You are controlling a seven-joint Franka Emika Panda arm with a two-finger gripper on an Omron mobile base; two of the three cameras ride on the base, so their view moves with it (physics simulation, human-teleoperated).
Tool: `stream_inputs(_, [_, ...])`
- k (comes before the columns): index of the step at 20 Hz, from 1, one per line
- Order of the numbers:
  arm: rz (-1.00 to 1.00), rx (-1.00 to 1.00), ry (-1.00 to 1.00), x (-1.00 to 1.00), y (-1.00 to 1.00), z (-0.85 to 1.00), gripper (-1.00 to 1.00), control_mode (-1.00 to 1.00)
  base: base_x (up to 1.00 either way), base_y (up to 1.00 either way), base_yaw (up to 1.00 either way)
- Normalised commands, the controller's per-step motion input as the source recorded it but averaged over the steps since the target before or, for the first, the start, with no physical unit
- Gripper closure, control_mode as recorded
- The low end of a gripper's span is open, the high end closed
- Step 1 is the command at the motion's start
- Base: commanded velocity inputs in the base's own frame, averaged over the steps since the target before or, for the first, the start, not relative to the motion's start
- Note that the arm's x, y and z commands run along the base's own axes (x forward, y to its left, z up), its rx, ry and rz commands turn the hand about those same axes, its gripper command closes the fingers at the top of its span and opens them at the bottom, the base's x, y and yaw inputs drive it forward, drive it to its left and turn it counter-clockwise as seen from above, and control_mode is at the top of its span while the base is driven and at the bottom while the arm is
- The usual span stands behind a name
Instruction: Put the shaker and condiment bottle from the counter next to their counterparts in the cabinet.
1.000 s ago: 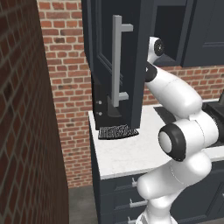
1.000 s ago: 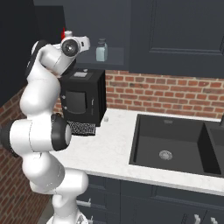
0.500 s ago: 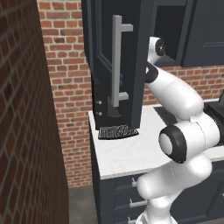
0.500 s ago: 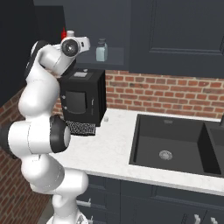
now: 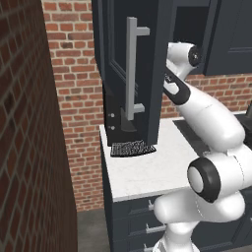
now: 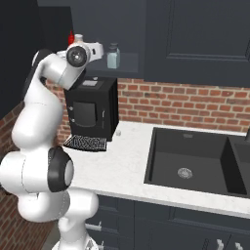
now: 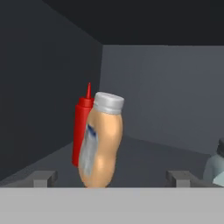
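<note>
The arm has visibly moved since half a second ago; the scene looks the same. From left to right in the hand view, a red squeeze bottle (image 7: 82, 131) stands inside the cabinet (image 7: 52, 87), the condiment bottle (image 7: 101, 142) just in front of it, tilted slightly. Both fingers (image 7: 43, 178) stand wide apart either side of it, not touching. At far right sits the shaker (image 7: 216, 168), on the shelf above the counter (image 6: 122, 161).
</note>
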Motion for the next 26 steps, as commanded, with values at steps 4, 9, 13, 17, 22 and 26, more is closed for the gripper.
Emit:
stream_inputs(4, [-0.07, 0.02, 0.0, -0.56, -0.37, 0.16, -1.0, -1.0, 0.0, 0.0, 0.0])
stream_inputs(9, [-0.07, 0.03, 0.0, -0.54, -0.3, 0.16, -1.0, -1.0, 0.0, 0.0, 0.0])
stream_inputs(13, [-0.06, 0.03, 0.0, -0.62, -0.23, 0.12, -1.0, -1.0, 0.0, 0.0, 0.0])
stream_inputs(17, [-0.05, 0.04, 0.0, -0.77, -0.22, 0.02, -1.0, -1.0, 0.0, 0.0, 0.0])
stream_inputs(22, [-0.04, 0.05, 0.0, -0.83, -0.26, 0.0, -1.0, -1.0, 0.0, 0.0, 0.0])
stream_inputs(26, [-0.03, 0.06, 0.0, -0.87, -0.27, 0.0, -1.0, -1.0, 0.0, 0.0, 0.0])
